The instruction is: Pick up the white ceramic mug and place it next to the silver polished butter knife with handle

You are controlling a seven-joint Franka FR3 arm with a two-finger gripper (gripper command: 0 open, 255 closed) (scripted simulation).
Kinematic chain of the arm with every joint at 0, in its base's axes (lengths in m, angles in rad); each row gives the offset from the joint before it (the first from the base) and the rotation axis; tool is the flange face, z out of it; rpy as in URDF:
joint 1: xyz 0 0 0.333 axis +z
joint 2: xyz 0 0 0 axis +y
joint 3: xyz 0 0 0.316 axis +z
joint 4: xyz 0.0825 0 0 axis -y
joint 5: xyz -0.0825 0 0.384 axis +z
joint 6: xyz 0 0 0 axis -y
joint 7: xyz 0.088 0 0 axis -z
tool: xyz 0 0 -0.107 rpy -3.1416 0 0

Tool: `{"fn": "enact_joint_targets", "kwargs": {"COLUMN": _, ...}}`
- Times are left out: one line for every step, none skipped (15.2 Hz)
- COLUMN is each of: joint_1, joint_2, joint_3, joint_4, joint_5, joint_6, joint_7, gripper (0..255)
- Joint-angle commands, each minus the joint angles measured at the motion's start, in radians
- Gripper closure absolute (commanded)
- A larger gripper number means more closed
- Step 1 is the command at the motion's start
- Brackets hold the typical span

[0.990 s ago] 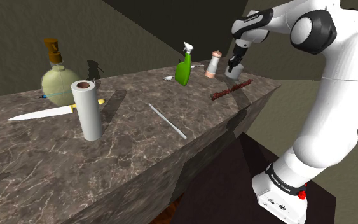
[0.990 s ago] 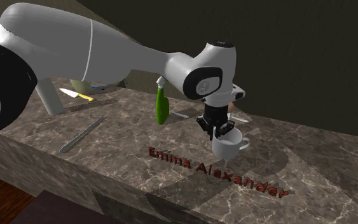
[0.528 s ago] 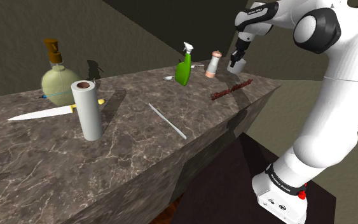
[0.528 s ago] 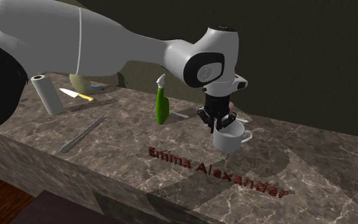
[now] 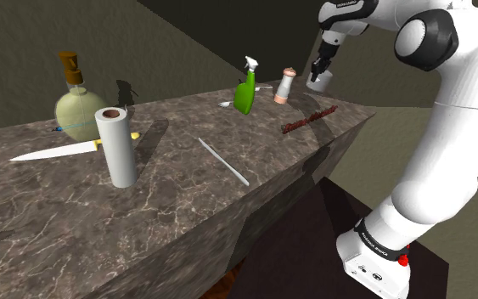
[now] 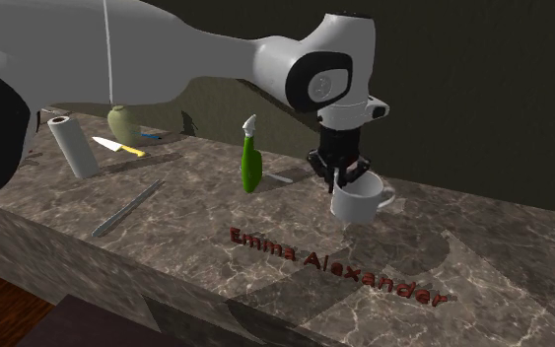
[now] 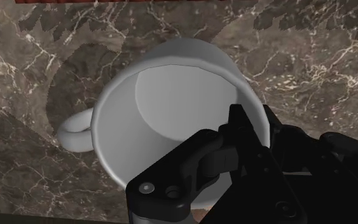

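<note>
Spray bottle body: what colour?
Green spray bottle, white trigger head; clearest in the second exterior view.

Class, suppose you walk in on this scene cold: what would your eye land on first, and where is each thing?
First comes the white mug, hanging clear of the marbled counter with the black gripper clamped on its rim. Next is the red raised lettering on the counter just below it. Then the green spray bottle, standing upright toward the second exterior view's left.
</note>
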Motion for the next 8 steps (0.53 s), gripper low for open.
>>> {"fn": "enact_joint_targets", "kwargs": {"joint_1": 0.019, "joint_2": -0.016, "joint_3": 0.004, "joint_4": -0.008, "joint_5": -0.010, "joint_6": -0.006, "joint_7": 0.023, "gripper": 255}}
{"fn": "enact_joint_targets", "kwargs": {"joint_1": 0.038, "joint_2": -0.030, "joint_3": 0.008, "joint_4": -0.026, "joint_5": -0.019, "joint_6": 0.000, "joint_7": 0.047, "gripper": 255}}
{"fn": "enact_joint_targets", "kwargs": {"joint_1": 0.057, "joint_2": -0.043, "joint_3": 0.013, "joint_4": -0.043, "joint_5": -0.028, "joint_6": 0.005, "joint_7": 0.070, "gripper": 255}}
{"fn": "enact_joint_targets", "kwargs": {"joint_1": 0.075, "joint_2": -0.056, "joint_3": 0.018, "joint_4": -0.059, "joint_5": -0.036, "joint_6": 0.010, "joint_7": 0.094, "gripper": 255}}
{"fn": "enact_joint_targets", "kwargs": {"joint_1": 0.093, "joint_2": -0.067, "joint_3": 0.024, "joint_4": -0.073, "joint_5": -0.044, "joint_6": 0.014, "joint_7": 0.118, "gripper": 255}}
{"fn": "enact_joint_targets", "kwargs": {"joint_1": 0.110, "joint_2": -0.077, "joint_3": 0.030, "joint_4": -0.085, "joint_5": -0.052, "joint_6": 0.017, "joint_7": 0.142, "gripper": 255}}
{"fn": "enact_joint_targets", "kwargs": {"joint_1": 0.127, "joint_2": -0.087, "joint_3": 0.036, "joint_4": -0.097, "joint_5": -0.059, "joint_6": 0.020, "joint_7": 0.166, "gripper": 255}}
{"fn": "enact_joint_targets", "kwargs": {"joint_1": 0.144, "joint_2": -0.095, "joint_3": 0.043, "joint_4": -0.107, "joint_5": -0.065, "joint_6": 0.023, "joint_7": 0.189, "gripper": 255}}
